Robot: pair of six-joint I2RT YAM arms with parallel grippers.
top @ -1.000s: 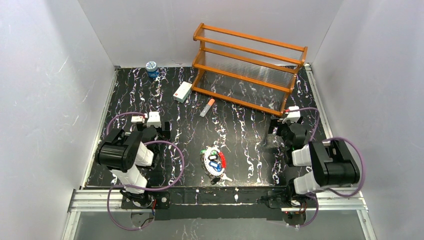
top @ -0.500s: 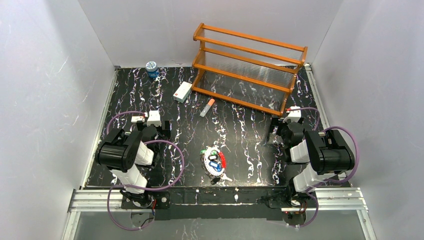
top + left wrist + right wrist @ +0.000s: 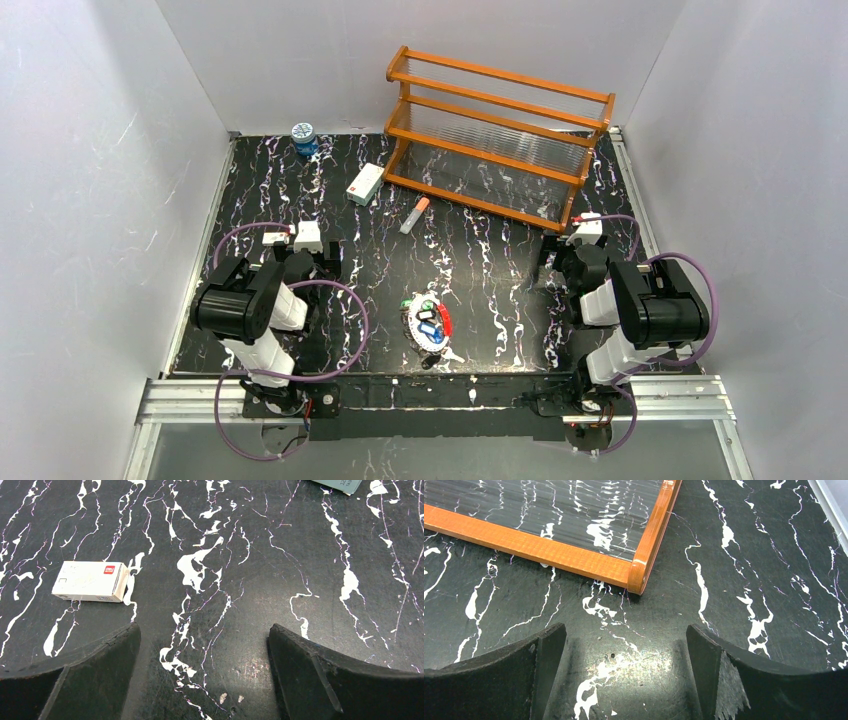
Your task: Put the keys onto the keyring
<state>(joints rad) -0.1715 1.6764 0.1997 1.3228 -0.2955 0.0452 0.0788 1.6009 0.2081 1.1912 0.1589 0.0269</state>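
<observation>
- The keys (image 3: 430, 322), with green and blue heads, lie bunched inside the oval of the keyring (image 3: 446, 320). They sit close to the near edge of the table (image 3: 480, 260), about midway between the two arm bases. Whether any key is threaded on the wire cannot be told.
- A black bit pokes out past the loop on its near side, toward the edge rail.
- The left gripper (image 3: 205, 640) has its fingers spread wide and holds nothing. It is low over the tabletop near the left edge, well apart from the keys, and a white box (image 3: 90, 581) lies ahead of it.
- The right gripper (image 3: 626, 640) also has its fingers spread wide and holds nothing. It sits just short of a front corner of the orange rack (image 3: 639, 570), close to the right edge.
- Open dark tabletop stretches between each gripper and the keys.
- The rack stands at the far right, with tiers of clear ribbed shelves.
- A blue jar (image 3: 303, 138) sits near the far left corner with its lid on and its contents hidden.
- An orange-and-white tube (image 3: 414, 215) lies in front of the rack's left end.
</observation>
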